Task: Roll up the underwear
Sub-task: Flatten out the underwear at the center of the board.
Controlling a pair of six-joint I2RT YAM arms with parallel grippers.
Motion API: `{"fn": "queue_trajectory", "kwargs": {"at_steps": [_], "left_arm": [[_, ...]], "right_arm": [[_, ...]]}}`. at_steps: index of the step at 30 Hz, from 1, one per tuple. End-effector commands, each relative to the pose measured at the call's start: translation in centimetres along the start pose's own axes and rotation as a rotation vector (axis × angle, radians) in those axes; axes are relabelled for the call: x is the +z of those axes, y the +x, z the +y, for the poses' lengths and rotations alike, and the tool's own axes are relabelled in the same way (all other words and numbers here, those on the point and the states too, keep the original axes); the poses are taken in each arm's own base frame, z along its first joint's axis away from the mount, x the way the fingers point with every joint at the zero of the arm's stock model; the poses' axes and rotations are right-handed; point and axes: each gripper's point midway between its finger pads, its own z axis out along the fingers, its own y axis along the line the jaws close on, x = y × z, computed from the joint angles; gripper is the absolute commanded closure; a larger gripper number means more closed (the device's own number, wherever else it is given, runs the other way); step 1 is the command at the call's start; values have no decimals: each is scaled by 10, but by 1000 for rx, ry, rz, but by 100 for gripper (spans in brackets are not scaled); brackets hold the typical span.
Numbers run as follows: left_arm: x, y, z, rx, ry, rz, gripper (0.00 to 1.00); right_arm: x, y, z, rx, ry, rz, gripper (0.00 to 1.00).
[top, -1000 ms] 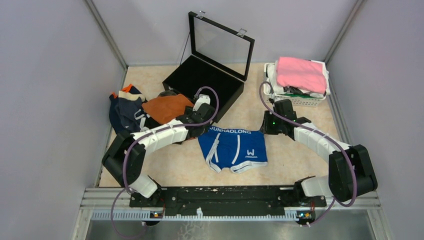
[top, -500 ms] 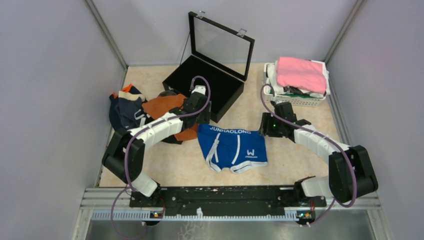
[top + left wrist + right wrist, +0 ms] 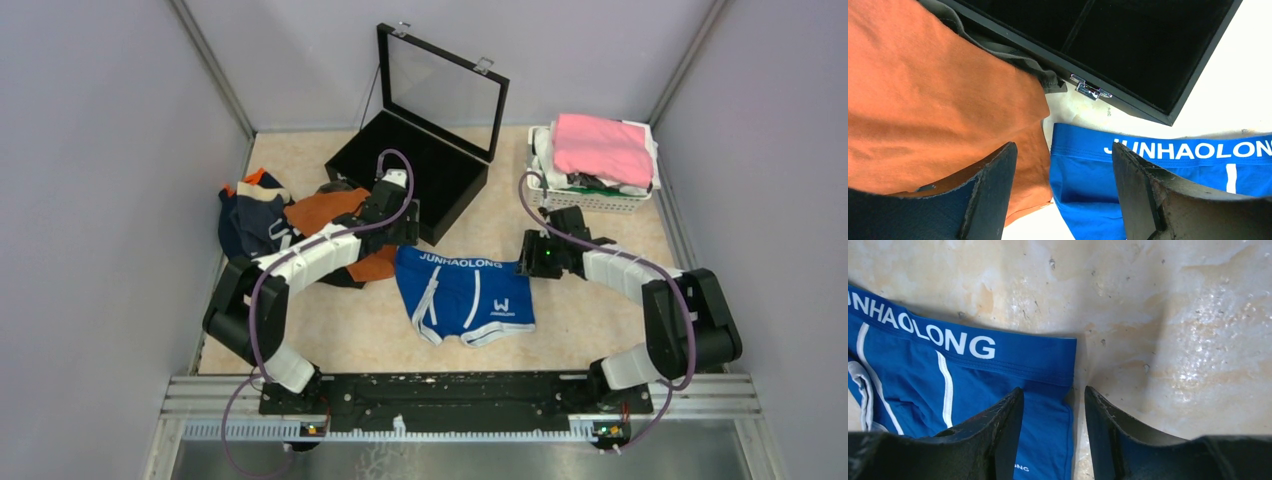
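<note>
Logged blue underwear [image 3: 465, 290] lying flat on the table [image 3: 350, 330]. Found left gripper [image 3: 1063, 147] with jaws apart, nothing clamped, directly over the waistband's left corner. Noted rust-orange underwear [image 3: 923, 100] beneath its left finger and open black box [image 3: 1128, 45] just beyond its tips. Found right gripper [image 3: 1054, 390] likewise apart and empty, over the waistband's right corner, with bare table to its right.

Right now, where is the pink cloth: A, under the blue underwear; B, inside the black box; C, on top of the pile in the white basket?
C: the pink cloth lies on top of the pile in the white basket, at the far right.
</note>
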Motion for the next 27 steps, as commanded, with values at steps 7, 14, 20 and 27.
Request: {"fn": "queue_trajectory", "kwargs": {"at_steps": [7, 14, 20, 27], "left_arm": [[9, 3, -1, -17, 20, 3, 24], [12, 14, -2, -13, 33, 37, 25], [12, 28, -6, -11, 68, 78, 25], [22, 32, -17, -9, 126, 85, 25]], "right_arm": [[18, -4, -6, 31, -18, -18, 61], [13, -6, -20, 46, 62, -52, 81], [-2, -14, -32, 69, 140, -105, 100], [-14, -19, -32, 58, 154, -126, 100]]}}
